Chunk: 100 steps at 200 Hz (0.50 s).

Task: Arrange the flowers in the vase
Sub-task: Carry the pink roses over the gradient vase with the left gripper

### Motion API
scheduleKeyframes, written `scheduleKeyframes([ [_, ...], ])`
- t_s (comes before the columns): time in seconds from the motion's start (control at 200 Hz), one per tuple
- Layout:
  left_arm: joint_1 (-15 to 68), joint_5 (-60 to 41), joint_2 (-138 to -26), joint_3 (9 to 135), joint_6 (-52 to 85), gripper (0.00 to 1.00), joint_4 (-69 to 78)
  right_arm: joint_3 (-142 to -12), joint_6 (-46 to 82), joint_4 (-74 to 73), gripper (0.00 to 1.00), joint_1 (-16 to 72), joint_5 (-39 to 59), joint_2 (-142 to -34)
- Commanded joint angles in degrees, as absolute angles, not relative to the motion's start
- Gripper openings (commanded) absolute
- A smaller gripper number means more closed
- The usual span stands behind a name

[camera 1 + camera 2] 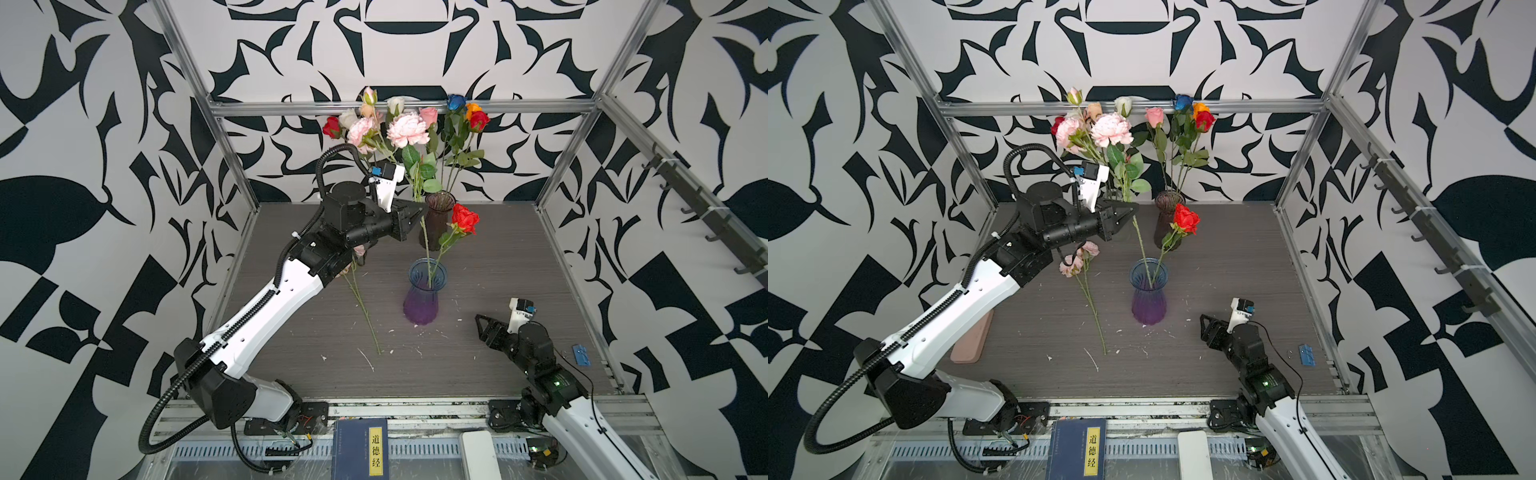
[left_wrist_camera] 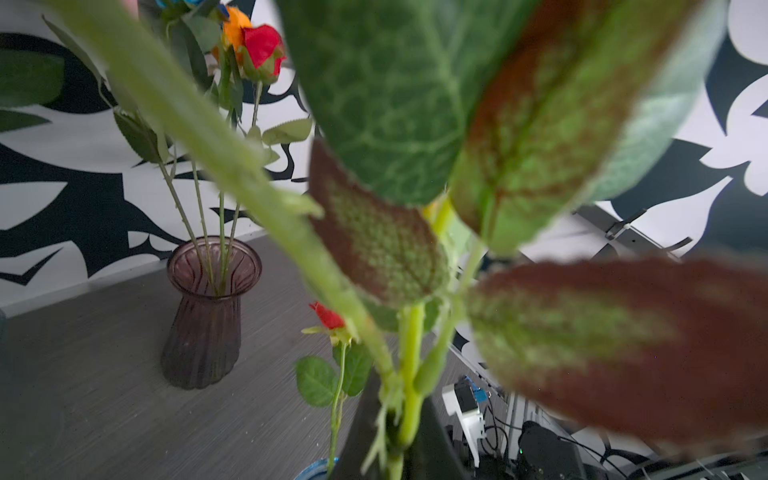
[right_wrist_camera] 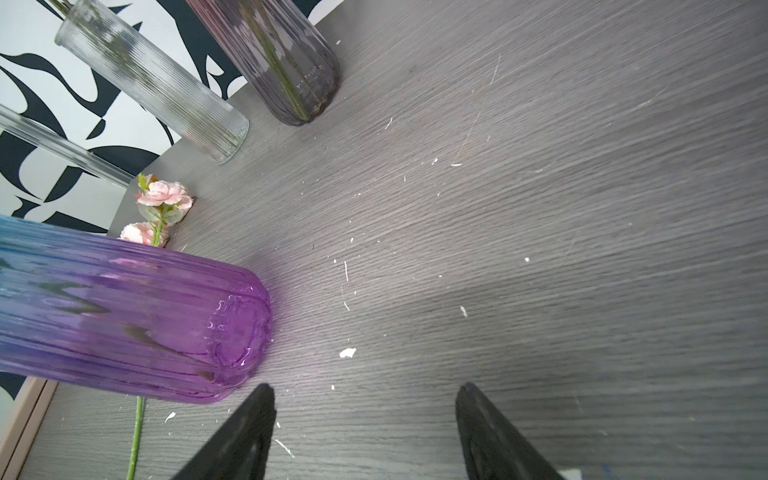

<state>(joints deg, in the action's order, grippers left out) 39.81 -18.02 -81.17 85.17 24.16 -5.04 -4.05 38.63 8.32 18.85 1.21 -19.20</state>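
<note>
Above the blue-and-purple vase (image 1: 422,299), your left gripper (image 1: 419,211) had its fingers pinched together on a long green stem (image 1: 424,241). The stem's lower end reached down into the vase mouth beside a red rose (image 1: 464,218) standing there. Your right gripper (image 3: 365,386) sat low over the table (image 1: 519,270) near the vase's foot, with its fingers apart and nothing between them.

You should have expected that stem to be light, thin and springy, and top-heavy with its leaves, so it would likely swivel in a narrow pinch. The bare stretch under the lowest leaves, where you had it, looked like the best hold. The vase seemed to be glass, so a sideways push from the stem could tip it.

Seen from the left wrist, the leaves (image 2: 386,104) were broad and veined, dark green on one face and flushed reddish-brown on the other. I could not tell which bloom topped the stem, as it ran up into the crowd of pink, white and red heads at the back. More roses, blue, orange and red, stood in a dark vase (image 1: 438,220) behind. One pink spray (image 1: 1079,257) lay flat on the table, not yet placed.
</note>
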Motion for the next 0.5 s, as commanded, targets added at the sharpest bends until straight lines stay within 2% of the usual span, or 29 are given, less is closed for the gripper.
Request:
scheduleKeyframes([
  [0.0,40.2,-17.3,-81.6,83.3,24.3,0.00,-0.8,-4.0,38.6,9.7,0.72,19.0,0.5,-19.5],
  [0.135,40.2,-17.3,-82.8,82.3,25.3,0.00,-0.5,-4.0,38.6,9.7,0.72,19.0,0.5,-19.4],
  [0.175,40.3,-17.4,-83.2,82.3,25.6,0.03,-0.6,-4.0,38.6,9.7,0.72,19.0,0.5,-19.5],
  [0.325,40.7,-17.5,-83.8,82.7,25.4,0.31,-1.2,-4.0,38.6,9.7,0.72,19.0,0.5,-19.5],
  [0.495,40.7,-17.5,-84.0,83.4,24.9,0.42,-2.5,-4.0,38.6,9.6,0.72,19.1,0.5,-19.5],
])
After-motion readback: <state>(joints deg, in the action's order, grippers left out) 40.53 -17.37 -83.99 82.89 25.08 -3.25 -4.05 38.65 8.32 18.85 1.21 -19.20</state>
